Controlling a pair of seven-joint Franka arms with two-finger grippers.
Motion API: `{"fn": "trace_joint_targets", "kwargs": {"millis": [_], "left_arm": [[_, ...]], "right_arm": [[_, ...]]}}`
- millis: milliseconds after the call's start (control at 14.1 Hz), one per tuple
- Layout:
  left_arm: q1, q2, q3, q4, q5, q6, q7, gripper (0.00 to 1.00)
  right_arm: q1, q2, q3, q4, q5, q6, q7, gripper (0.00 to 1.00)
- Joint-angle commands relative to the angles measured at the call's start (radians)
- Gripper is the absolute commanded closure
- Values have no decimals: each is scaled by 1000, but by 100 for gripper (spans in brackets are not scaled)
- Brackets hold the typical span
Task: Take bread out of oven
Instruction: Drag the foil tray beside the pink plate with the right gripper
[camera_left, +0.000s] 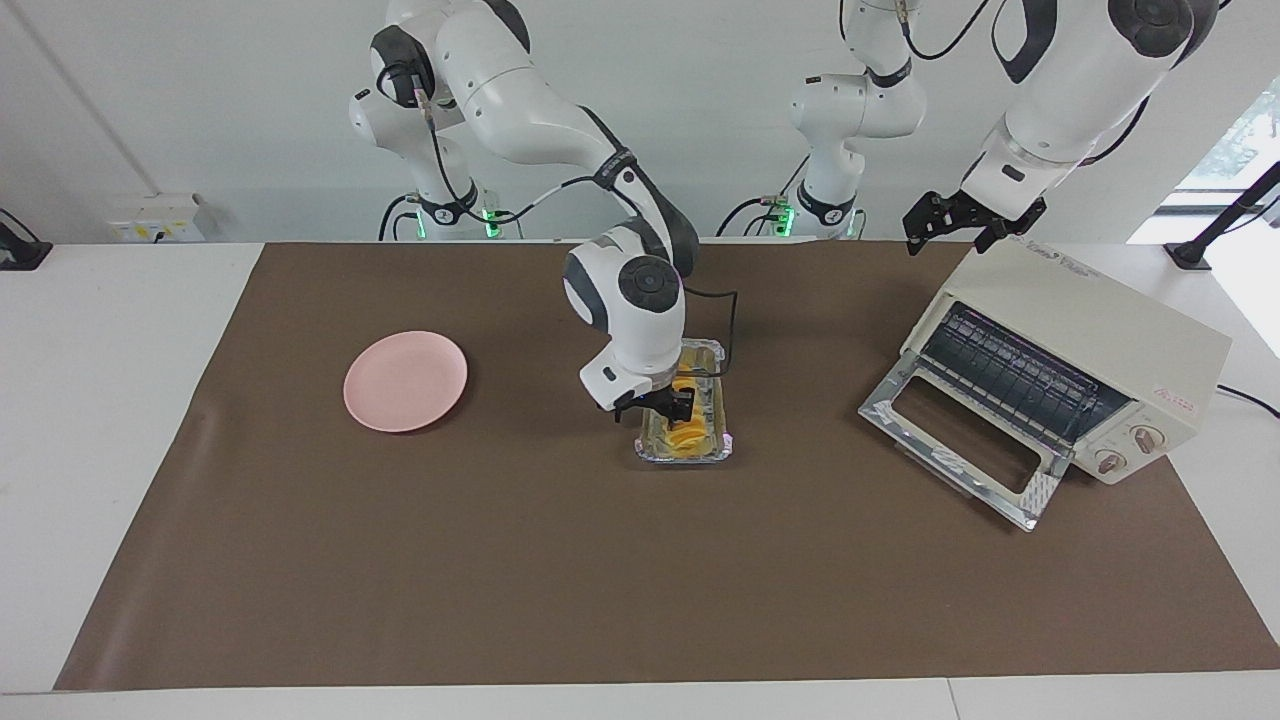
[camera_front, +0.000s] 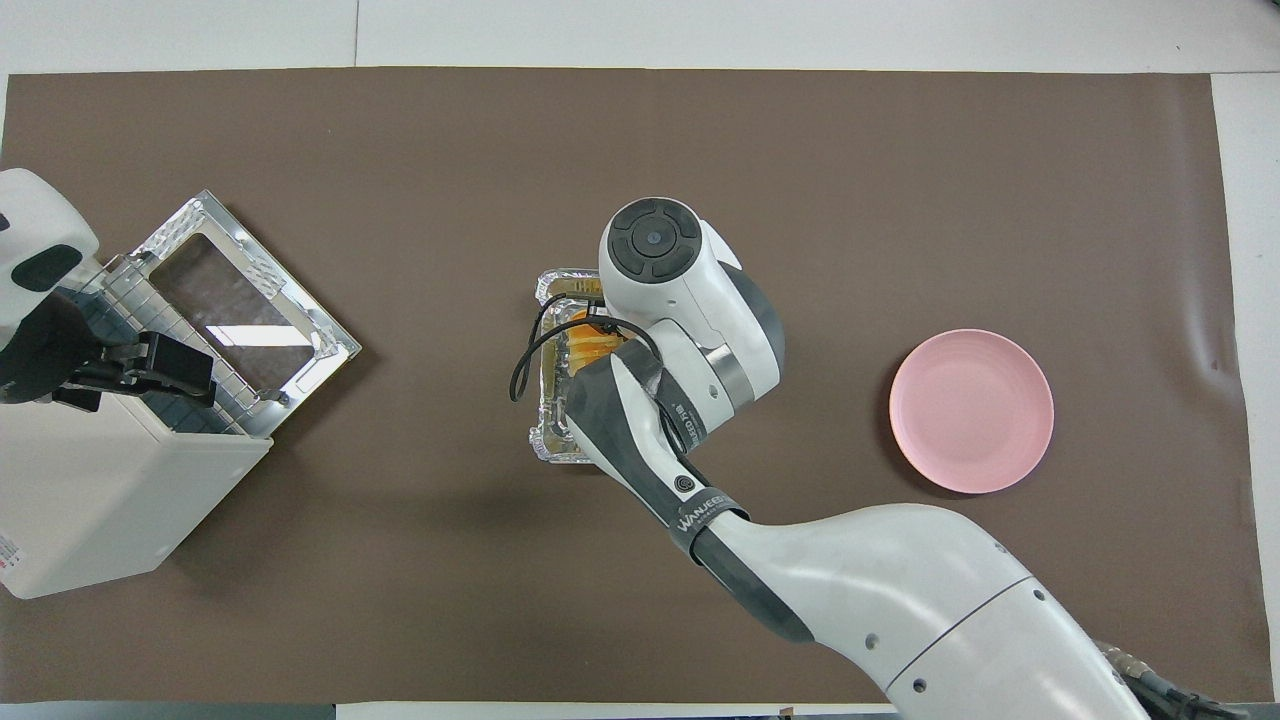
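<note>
The bread (camera_left: 686, 434) is a golden-yellow ridged loaf lying in a crinkled silver foil tray (camera_left: 650, 455) on the brown mat, mid-table. My right gripper (camera_left: 678, 408) is lowered astride the tray's side edge, beside the loaf. In the overhead view the right wrist covers most of the bread (camera_front: 590, 345) and the tray (camera_front: 545, 445). The cream-white oven (camera_left: 1080, 330) stands at the left arm's end of the table, its glass door (camera_left: 960, 440) dropped open and its dark wire rack (camera_left: 1010, 375) bare. My left gripper (camera_left: 950, 235) waits open above the oven's top.
A round pink plate (camera_left: 405, 380) lies on the mat toward the right arm's end, also seen in the overhead view (camera_front: 971, 410). The oven's open door (camera_front: 240, 310) juts out over the mat toward the tray. A power cable trails from the oven.
</note>
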Motion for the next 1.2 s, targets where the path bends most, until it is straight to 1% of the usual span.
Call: {"fn": "trace_joint_targets", "kwargs": {"millis": [0, 212, 354, 424, 566, 636, 778, 990, 1131], "left_arm": [[11, -16, -7, -6, 10, -9, 12, 0], [13, -16, -7, -6, 10, -7, 12, 0], [13, -16, -7, -6, 10, -7, 12, 0], [13, -16, -7, -6, 10, -9, 12, 0], [13, -16, -7, -6, 10, -9, 12, 0], [13, -16, -6, -6, 8, -7, 12, 0], [11, -16, -7, -6, 10, -7, 12, 0], [13, -16, -7, -6, 10, -7, 12, 0], [13, -16, -7, -6, 10, -7, 12, 0]], "right_arm": [[3, -11, -2, -21, -10, 32, -16, 100], [-2, -11, -2, -16, -7, 40, -19, 100], [-9, -14, -2, 8, 7, 7, -19, 100], [-20, -16, -5, 51, 10, -39, -21, 100], [-104, -14, 1, 161, 9, -189, -63, 100], [-142, -11, 0, 209, 19, -234, -134, 100], [-262, -13, 0, 230, 35, -267, -317, 100], [-400, -8, -3, 223, 29, -245, -574, 100], [-492, -5, -6, 191, 26, -157, -753, 100]]}}
